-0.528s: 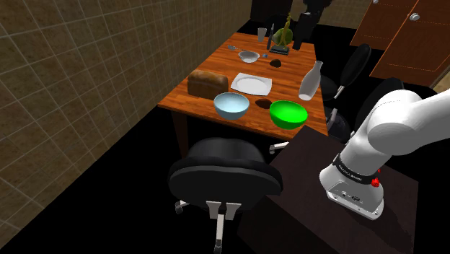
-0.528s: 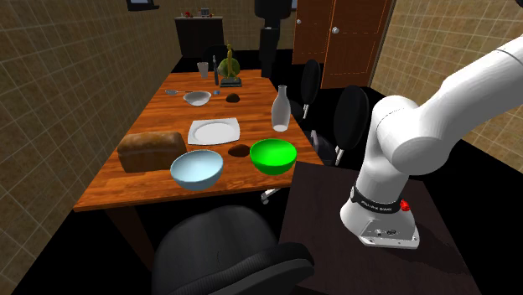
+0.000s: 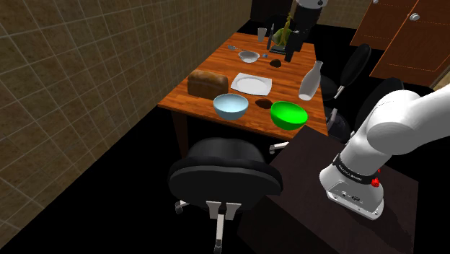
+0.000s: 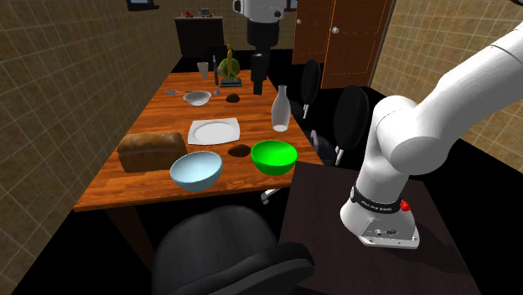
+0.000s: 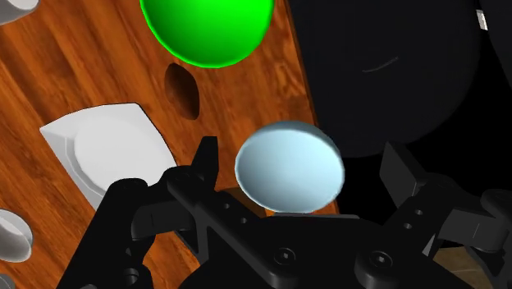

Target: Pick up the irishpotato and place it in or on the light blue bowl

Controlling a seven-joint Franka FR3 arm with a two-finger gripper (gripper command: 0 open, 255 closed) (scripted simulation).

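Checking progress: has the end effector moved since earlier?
Yes. In the second exterior view, the end effector has come down toward the table, left of the bottle.

Arm [image 3: 401, 124]: white with dark joints; base at the near right, upper links sweeping up and over toward the far end. Wrist [image 4: 262, 8]: white, held high, pointing down. Gripper [image 4: 258, 85]: all black, hanging below the wrist, aimed downward. Fingers [image 5: 207, 161]: two, black, standing wide apart, not touching each other.

In the second exterior view, the potato [image 4: 240, 151] lies on the bench [image 4: 159, 111] between the left bowl [image 4: 197, 169] and the right bowl [image 4: 273, 156], with the plate [image 4: 214, 131] just behind.
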